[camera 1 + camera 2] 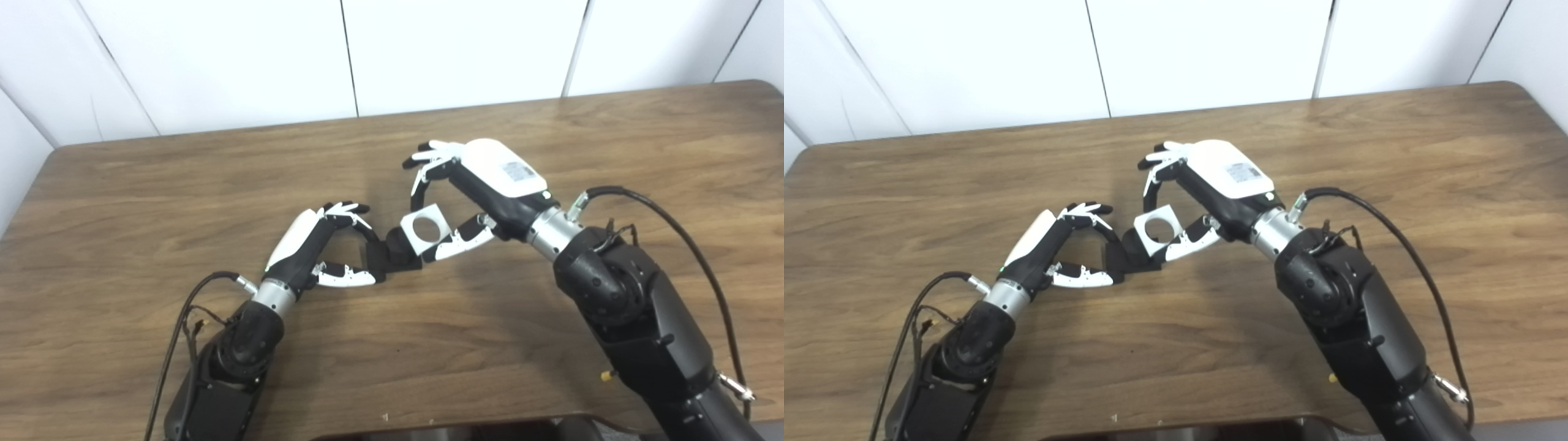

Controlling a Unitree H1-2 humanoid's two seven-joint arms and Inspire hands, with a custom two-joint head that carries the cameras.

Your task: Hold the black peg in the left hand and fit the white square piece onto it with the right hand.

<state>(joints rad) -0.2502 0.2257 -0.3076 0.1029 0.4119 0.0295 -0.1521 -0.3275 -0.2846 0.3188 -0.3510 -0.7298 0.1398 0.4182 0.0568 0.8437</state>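
The left robot hand (318, 242) is clamped on the black peg (392, 254), pinching its near end between thumb and fingers so the free end points toward the other arm. The right robot hand (474, 184) is clamped on the white square piece (426, 229), thumb under one edge and fingers over the opposite edge, leaving the round hole open to view. The piece sits right at the tip of the peg, touching or just overlapping it; whether the peg has entered the hole cannot be told from either view. Both hands hang just above the wooden table (184, 184), near its middle.

The likely trouble from here is misalignment. The white square piece looks tilted relative to the peg's axis, so a push could jam its rim against the peg's end instead of sliding on. That side load could twist the peg in the left hand's light pinch or pry the piece out of the right hand's edge grip, dropping either onto the table.
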